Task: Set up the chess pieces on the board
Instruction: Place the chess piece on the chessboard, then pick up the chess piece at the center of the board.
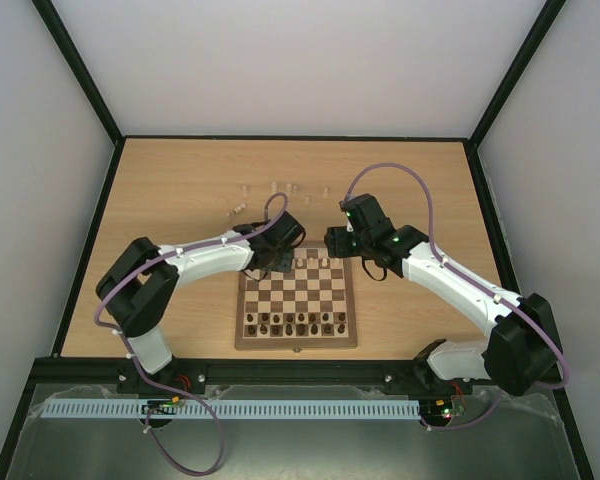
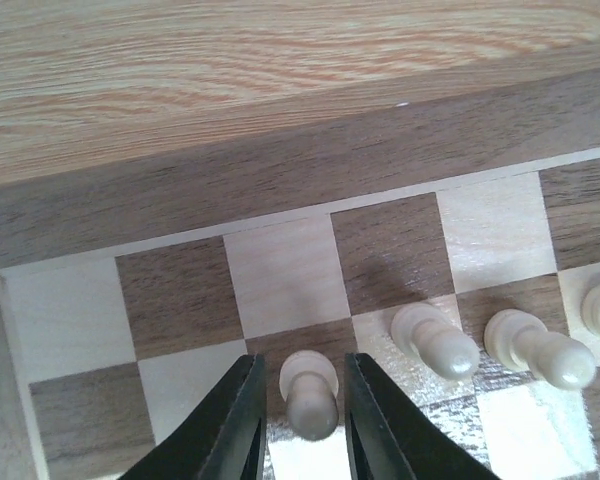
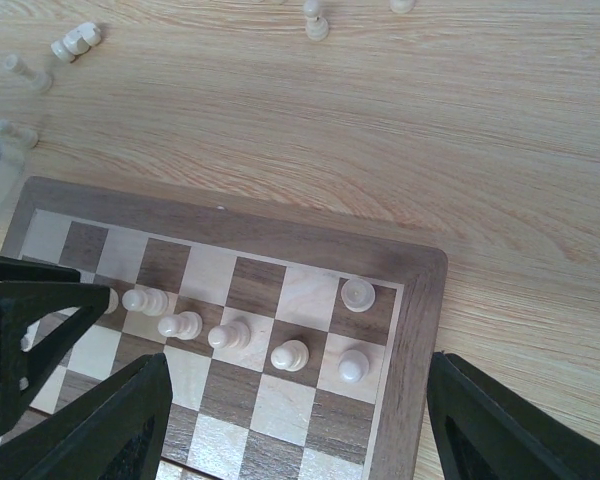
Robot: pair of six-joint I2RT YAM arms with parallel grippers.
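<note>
The board (image 1: 296,343) lies between the two arms. Dark chess pieces (image 1: 295,322) fill its near rows, and a row of cream pawns (image 1: 317,262) stands along the far side. My left gripper (image 1: 280,262) hovers over the far left part of the board (image 2: 280,170). Its jaws straddle a standing cream pawn (image 2: 308,395) with a thin gap on each side, so my left gripper (image 2: 301,360) is open. My right gripper (image 3: 298,360) is wide open and holds nothing, above the far right corner, where several cream pawns (image 3: 230,333) and one cream back-row piece (image 3: 358,293) stand.
Loose cream pieces (image 1: 280,188) lie scattered on the light wood tabletop beyond the board, one of them (image 1: 238,208) on its side at the left. In the right wrist view the same strays (image 3: 75,40) show at the top. A black frame edges the table.
</note>
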